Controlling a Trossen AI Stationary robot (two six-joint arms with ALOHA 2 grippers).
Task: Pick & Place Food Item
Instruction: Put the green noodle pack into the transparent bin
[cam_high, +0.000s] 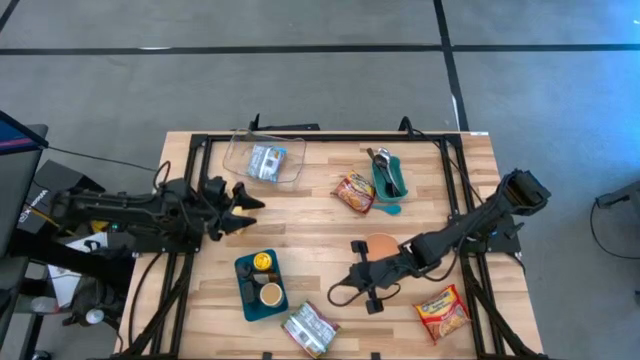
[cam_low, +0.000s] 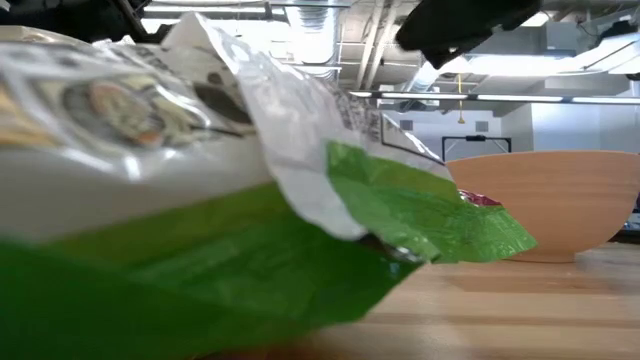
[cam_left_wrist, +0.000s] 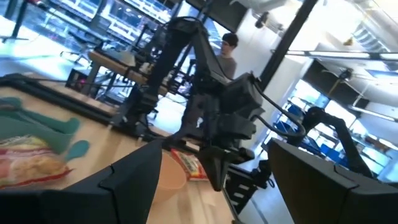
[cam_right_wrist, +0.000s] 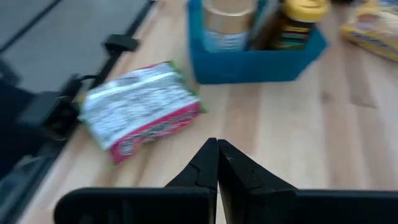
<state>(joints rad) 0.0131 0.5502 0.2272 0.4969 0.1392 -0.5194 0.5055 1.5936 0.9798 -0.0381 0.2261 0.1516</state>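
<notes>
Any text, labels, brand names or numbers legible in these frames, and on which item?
None can be read.
Green, white and red snack packet: printing blurred.
Yellow noodle packet: print too small.
Orange noodle packet: too small.
Jar and bottle in the blue tray: labels illegible.

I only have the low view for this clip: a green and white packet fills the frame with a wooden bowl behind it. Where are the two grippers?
Observer: The right gripper is shut and empty, low over the table between the blue bin and the wooden bowl.
Operator: And the left one?
Observer: The left gripper is open, holding nothing, above the table's left side.
Operator: What does the right wrist camera show ahead of its fingers?
Observer: A green and white packet lying flat beside the blue bin.
Operator: Anything in that bin?
Observer: Yes, a can and a yellow-capped bottle.
</notes>
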